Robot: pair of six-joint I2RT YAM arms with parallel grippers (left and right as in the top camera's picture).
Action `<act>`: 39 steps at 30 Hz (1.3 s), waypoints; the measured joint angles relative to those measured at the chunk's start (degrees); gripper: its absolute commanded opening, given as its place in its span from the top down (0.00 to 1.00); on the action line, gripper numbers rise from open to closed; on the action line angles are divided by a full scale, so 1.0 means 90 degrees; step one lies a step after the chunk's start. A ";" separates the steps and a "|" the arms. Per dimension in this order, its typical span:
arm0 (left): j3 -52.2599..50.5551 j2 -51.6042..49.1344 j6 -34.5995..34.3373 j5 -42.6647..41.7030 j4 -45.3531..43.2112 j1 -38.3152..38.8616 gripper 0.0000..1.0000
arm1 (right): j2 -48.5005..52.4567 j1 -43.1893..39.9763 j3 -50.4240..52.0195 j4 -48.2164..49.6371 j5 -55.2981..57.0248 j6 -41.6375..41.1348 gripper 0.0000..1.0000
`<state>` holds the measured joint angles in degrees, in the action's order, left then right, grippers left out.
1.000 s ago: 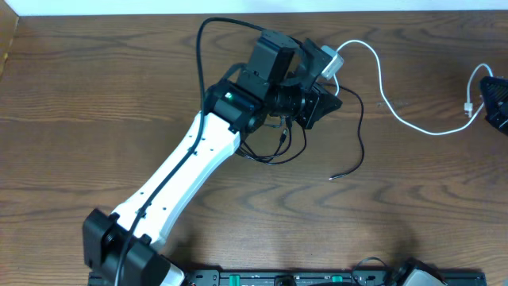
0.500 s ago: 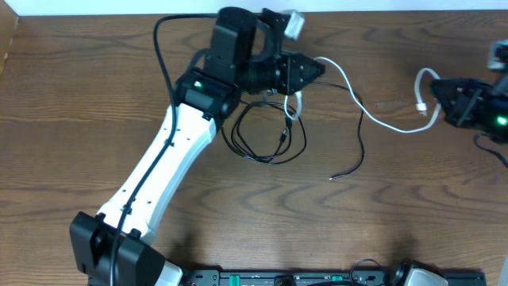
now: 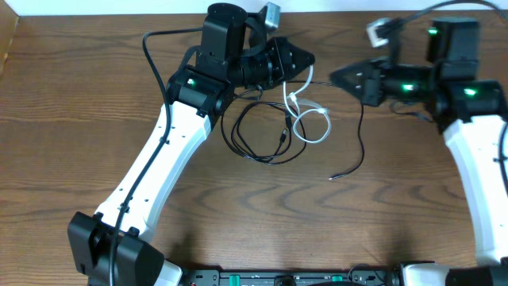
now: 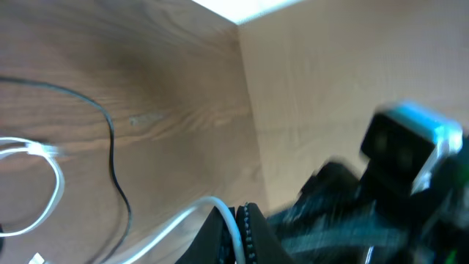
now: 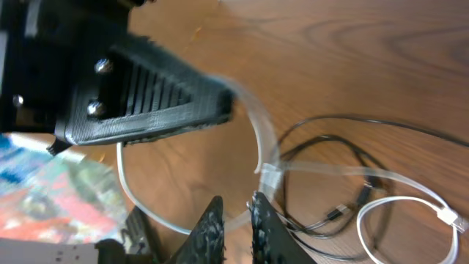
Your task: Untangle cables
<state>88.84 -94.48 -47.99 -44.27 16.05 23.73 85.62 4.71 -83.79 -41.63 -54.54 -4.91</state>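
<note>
Cable-sorting at the wooden table [image 3: 79, 95]: on the left, the left gripper [image 3: 309, 60] is raised near the far edge. Its fingers are pressed together on the white cable [image 3: 311, 125], which hangs from the tips. The white cable drops into a small loop in the air above the tabletop, just beside and partly over the black cable [image 3: 270, 160]. The black cable lies in a loose coil under the left wrist, and its tail runs off towards the near right. On the right, the right gripper [image 3: 333, 78] points at its partner from close by. Its fingers are parted by a narrow gap, and nothing can be seen between them.

The step in hand looks like gathering up the white cord, already clear of the black one. It is probably best done with the right gripper taking the white loop low down. It could then draw the loop slowly to the right while the left keeps its pinch.

The count: two arms, two grippers and two cables, one white and one black.
</note>
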 measured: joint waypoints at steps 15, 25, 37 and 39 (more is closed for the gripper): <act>0.0000 0.0000 -0.1654 0.1112 -0.0002 0.0000 0.93 | 0.0432 0.0505 0.0000 0.0495 0.0078 0.0049 0.48; 0.0000 0.0000 -0.1846 0.0906 -0.0384 -0.0007 0.92 | 0.1396 0.0578 0.0000 0.0617 0.0335 0.0102 0.36; -0.0002 0.0000 -0.2579 0.0172 -0.1049 -0.0663 0.93 | 0.1940 0.1071 0.0029 0.2091 -0.0500 0.0236 0.34; -0.0015 0.0000 -0.2754 0.0019 -0.1350 -0.0716 0.92 | 0.2025 0.1127 0.0029 0.2431 -0.0532 0.0117 0.36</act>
<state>88.71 -94.48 -72.77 -44.10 3.90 17.28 103.85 14.85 -83.53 -19.75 -59.33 -3.86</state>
